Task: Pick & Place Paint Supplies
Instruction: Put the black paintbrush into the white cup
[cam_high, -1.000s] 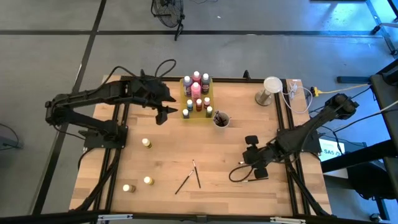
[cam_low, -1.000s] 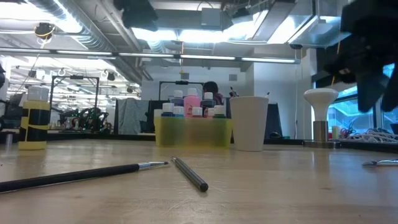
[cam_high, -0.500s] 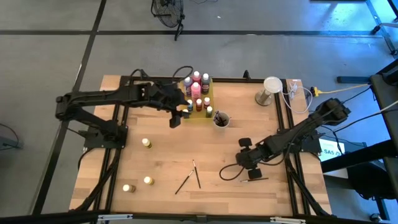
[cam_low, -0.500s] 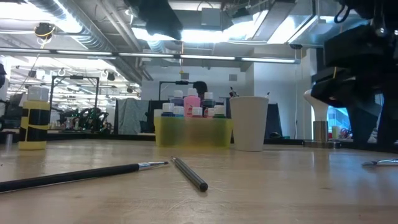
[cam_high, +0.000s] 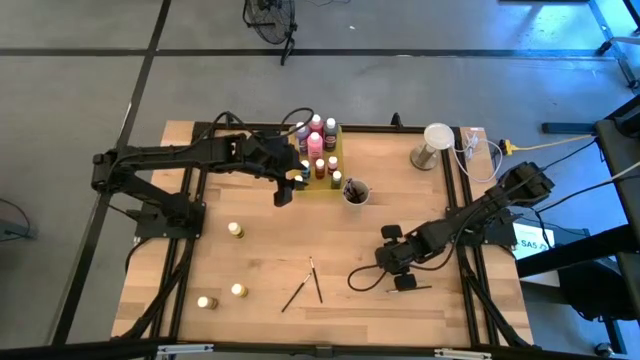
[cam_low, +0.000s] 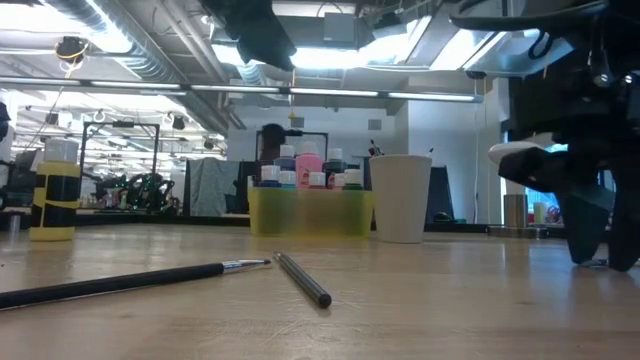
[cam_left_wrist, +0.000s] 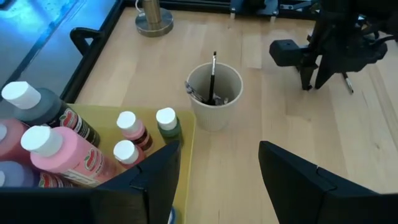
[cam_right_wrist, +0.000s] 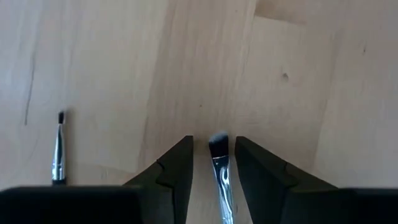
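Over the yellow tray (cam_high: 338, 165) of paint bottles (cam_high: 315, 146), the left gripper (cam_high: 287, 188) hovers, jaws apart and empty. Well right of it, the right gripper (cam_right_wrist: 211, 163) straddles a brush (cam_right_wrist: 219, 163) on the table (cam_high: 260, 250), jaws apart.

Pale matt wood table (cam_high: 260, 260). Translucent yellow plastic tray (cam_low: 305, 212). Between the right jaws, a brush (cam_right_wrist: 221, 163) with a shiny metal ferrule. Matt cup (cam_left_wrist: 214, 96).
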